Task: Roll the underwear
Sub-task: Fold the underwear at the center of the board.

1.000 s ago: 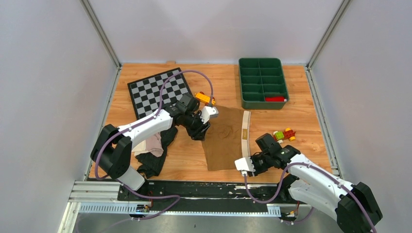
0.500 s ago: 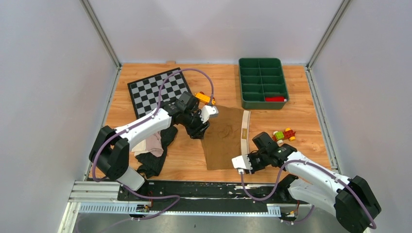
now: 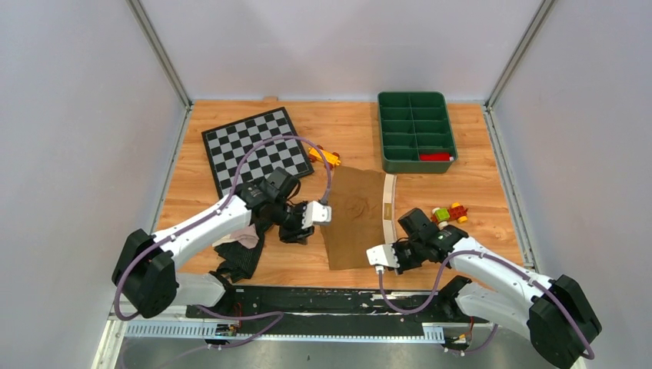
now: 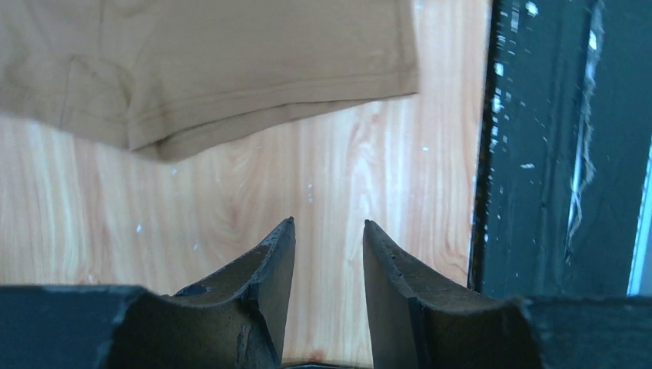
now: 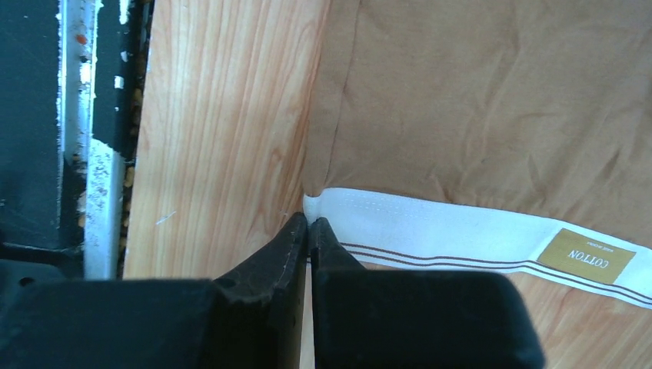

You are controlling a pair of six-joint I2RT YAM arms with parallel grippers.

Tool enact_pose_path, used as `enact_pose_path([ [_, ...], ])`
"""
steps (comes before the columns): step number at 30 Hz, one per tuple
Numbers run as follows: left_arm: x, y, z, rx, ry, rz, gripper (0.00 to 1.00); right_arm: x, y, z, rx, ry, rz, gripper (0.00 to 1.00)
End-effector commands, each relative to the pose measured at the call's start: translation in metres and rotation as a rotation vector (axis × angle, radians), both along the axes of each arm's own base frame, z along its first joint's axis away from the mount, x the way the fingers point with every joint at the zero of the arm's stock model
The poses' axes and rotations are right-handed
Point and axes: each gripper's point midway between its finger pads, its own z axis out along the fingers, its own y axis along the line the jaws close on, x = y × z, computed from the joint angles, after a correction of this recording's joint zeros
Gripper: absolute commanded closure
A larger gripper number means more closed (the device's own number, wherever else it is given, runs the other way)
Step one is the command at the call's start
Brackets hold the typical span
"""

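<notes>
Mid-worktop (image 3: 492, 177) lies the spread underwear (image 3: 355, 215), my left gripper (image 4: 327, 223) just beside its left edge, my right gripper (image 5: 307, 221) at its near waistband corner. Heaped garments (image 3: 242, 240) lie left; mat (image 3: 257, 146) behind left, tray (image 3: 387, 131) behind right.

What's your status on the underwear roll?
Left pincer open, empty, beside tan underwear. Right pincer shut on its waistband corner. Garment flat, unrolled; nothing blocking.
</notes>
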Motion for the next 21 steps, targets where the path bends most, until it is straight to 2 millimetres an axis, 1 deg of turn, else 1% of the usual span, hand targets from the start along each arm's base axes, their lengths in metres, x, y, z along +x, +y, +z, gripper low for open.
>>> enact_pose_path([
  [1,-0.032,-0.006,0.005,-0.035,-0.097,-0.302,0.55,-0.009,0.004,0.011,0.018,0.077,-0.039,0.96],
  [3,-0.042,-0.013,-0.001,-0.028,-0.126,-0.371,0.55,-0.009,0.007,0.012,0.025,0.091,-0.045,0.97],
  [6,-0.05,-0.032,-0.008,-0.046,-0.165,-0.424,0.54,-0.008,0.009,0.009,0.025,0.117,-0.073,0.97],
  [9,-0.052,-0.052,-0.014,-0.062,-0.194,-0.458,0.57,-0.01,0.01,0.007,0.025,0.162,-0.102,0.97],
  [11,-0.054,-0.063,-0.02,-0.071,-0.194,-0.465,0.59,-0.01,0.01,0.004,0.021,0.195,-0.121,0.97],
  [13,-0.06,-0.07,-0.027,-0.076,-0.183,-0.489,0.6,-0.009,0.01,0.002,0.02,0.224,-0.137,0.97],
  [16,-0.076,-0.073,-0.04,-0.059,-0.171,-0.538,0.59,-0.008,0.011,0.001,0.02,0.25,-0.147,0.97],
  [18,-0.083,-0.072,-0.052,-0.021,-0.195,-0.557,0.58,-0.008,0.011,0.001,0.022,0.246,-0.149,0.97],
  [20,-0.081,-0.073,-0.06,-0.001,-0.231,-0.527,0.58,-0.008,0.011,0.002,0.026,0.241,-0.151,0.97],
  [21,-0.076,-0.076,-0.062,0.004,-0.252,-0.492,0.58,-0.007,0.011,0.002,0.026,0.24,-0.152,0.97],
])
